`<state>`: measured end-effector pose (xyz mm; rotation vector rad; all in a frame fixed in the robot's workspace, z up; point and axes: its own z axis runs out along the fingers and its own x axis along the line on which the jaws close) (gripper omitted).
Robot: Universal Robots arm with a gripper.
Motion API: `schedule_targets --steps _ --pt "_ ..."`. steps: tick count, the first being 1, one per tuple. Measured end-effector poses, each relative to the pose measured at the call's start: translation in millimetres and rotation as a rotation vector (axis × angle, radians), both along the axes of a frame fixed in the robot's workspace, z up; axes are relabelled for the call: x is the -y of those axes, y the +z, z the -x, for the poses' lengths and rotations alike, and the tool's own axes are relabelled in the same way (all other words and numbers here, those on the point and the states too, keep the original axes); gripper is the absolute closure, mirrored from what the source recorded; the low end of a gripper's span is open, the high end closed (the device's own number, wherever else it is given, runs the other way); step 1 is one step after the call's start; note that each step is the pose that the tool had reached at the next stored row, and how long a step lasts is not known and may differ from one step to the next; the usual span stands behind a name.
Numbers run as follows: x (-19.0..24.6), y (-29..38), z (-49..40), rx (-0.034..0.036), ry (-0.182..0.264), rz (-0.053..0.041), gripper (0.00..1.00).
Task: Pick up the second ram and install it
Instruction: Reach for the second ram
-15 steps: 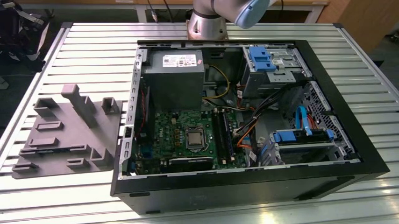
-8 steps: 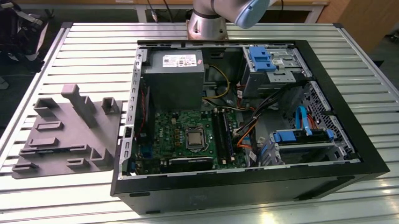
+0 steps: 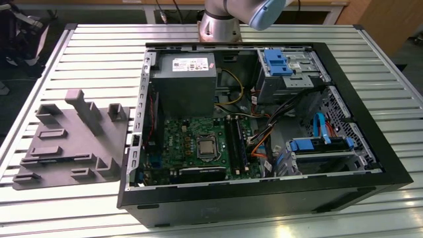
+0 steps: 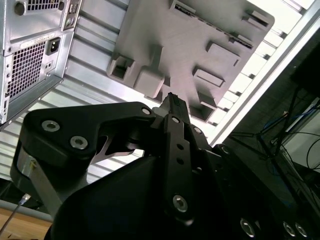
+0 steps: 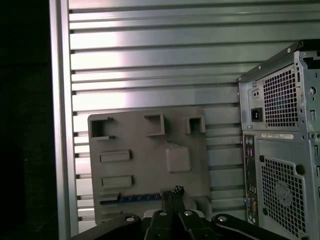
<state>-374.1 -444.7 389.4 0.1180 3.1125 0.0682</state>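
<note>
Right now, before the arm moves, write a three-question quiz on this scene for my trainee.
1. True or false: the gripper holds the second ram.
2. In the exterior view, on which side of the computer case does the grey tray lie? A left, B right, C inside it.
3. What do the tray and case rest on?
Key: 1 false, the ram lies on the tray; 2 A; 3 the slatted metal table.

Legible text: none, since the pale label (image 3: 187, 63) on the power supply (image 3: 182, 87) in the exterior view and the white strip sticker (image 5: 276, 136) on the case's rear panel (image 5: 280, 170) in the first wrist view (both printed) cannot be made out.
</note>
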Motion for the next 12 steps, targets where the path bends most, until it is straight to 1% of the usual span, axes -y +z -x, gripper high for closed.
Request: schedule_targets --steps 12 --pt "3.2 -0.5 4.4 -0.0001 0.0 0.0001 0.89"
